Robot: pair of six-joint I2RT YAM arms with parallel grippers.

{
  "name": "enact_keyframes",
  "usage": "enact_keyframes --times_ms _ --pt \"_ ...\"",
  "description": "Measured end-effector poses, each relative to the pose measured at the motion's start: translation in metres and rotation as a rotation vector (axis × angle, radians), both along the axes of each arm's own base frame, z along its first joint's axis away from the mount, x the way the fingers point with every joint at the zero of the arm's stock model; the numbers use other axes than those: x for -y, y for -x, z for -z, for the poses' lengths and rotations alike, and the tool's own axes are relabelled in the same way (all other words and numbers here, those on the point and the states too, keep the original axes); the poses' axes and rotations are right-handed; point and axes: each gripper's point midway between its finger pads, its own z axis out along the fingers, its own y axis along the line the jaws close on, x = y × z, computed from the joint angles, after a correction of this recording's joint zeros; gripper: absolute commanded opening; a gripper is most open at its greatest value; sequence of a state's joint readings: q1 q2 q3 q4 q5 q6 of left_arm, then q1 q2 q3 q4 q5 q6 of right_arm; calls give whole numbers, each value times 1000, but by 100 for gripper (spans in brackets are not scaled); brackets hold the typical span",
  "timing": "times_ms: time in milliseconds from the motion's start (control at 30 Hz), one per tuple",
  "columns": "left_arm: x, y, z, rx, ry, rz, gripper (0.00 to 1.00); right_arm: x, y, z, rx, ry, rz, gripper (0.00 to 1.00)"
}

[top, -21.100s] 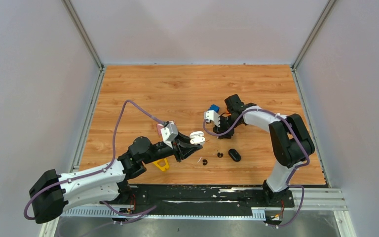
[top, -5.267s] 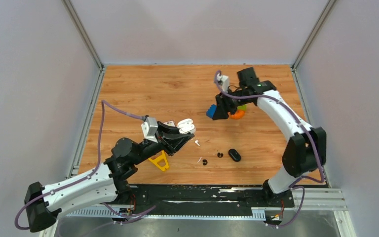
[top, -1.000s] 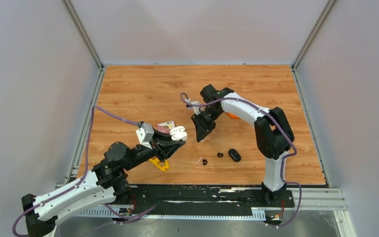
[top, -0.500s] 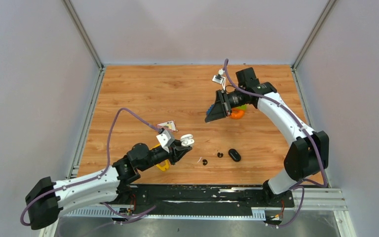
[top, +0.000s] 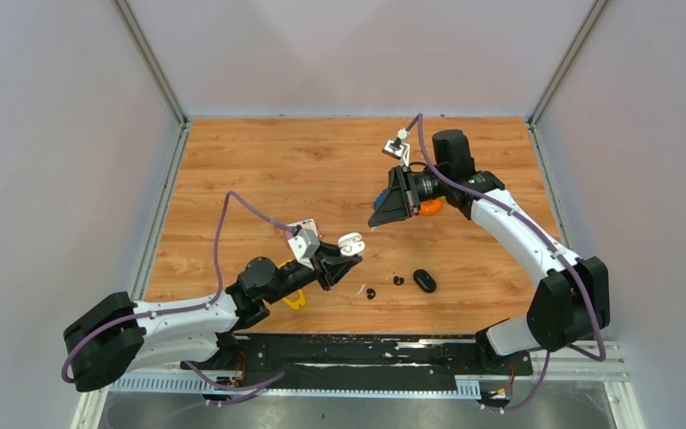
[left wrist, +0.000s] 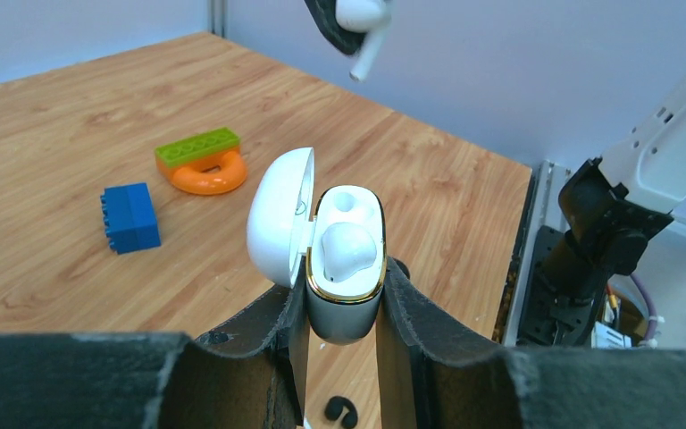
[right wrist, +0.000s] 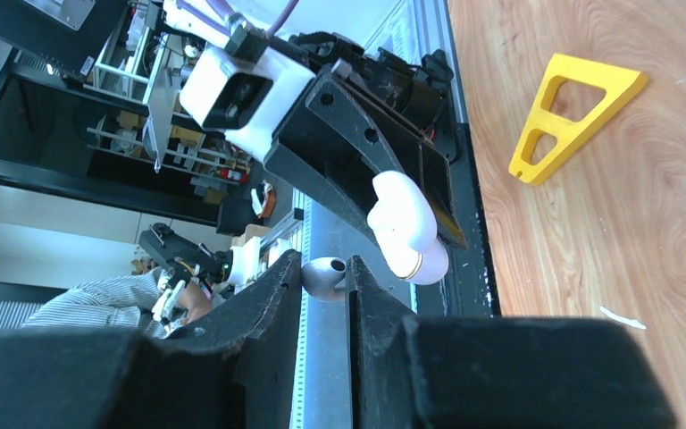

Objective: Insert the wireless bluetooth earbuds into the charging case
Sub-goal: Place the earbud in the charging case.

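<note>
My left gripper is shut on the white charging case and holds it above the table, lid open. In the left wrist view the case sits between the fingers with one white earbud seated inside; the other socket is empty. My right gripper is shut on a second white earbud, hanging just above and beyond the case; this bud also shows in the left wrist view. Two black earbuds lie on the table.
A black oval case lies right of the black buds. A yellow triangle lies under my left arm. A blue block and a green block on an orange ring sit further back, below my right arm.
My left gripper has hardly moved the case. My right gripper has come well up, now holding the white earbud.
</note>
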State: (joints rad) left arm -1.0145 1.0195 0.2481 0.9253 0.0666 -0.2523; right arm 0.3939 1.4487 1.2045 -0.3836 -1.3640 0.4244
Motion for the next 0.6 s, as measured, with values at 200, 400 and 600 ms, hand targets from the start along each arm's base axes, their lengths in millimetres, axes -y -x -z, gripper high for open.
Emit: enact_keyframes --times_ms 200,400,600 --pt "0 0 -15 7 59 -3 0 -5 17 -1 11 -9 -28 22" --pt "1 0 -23 7 88 0 0 -10 22 -5 30 -11 -34 22" --pt "4 -2 -31 14 108 2 0 -15 21 -1 10 1 -16 22"
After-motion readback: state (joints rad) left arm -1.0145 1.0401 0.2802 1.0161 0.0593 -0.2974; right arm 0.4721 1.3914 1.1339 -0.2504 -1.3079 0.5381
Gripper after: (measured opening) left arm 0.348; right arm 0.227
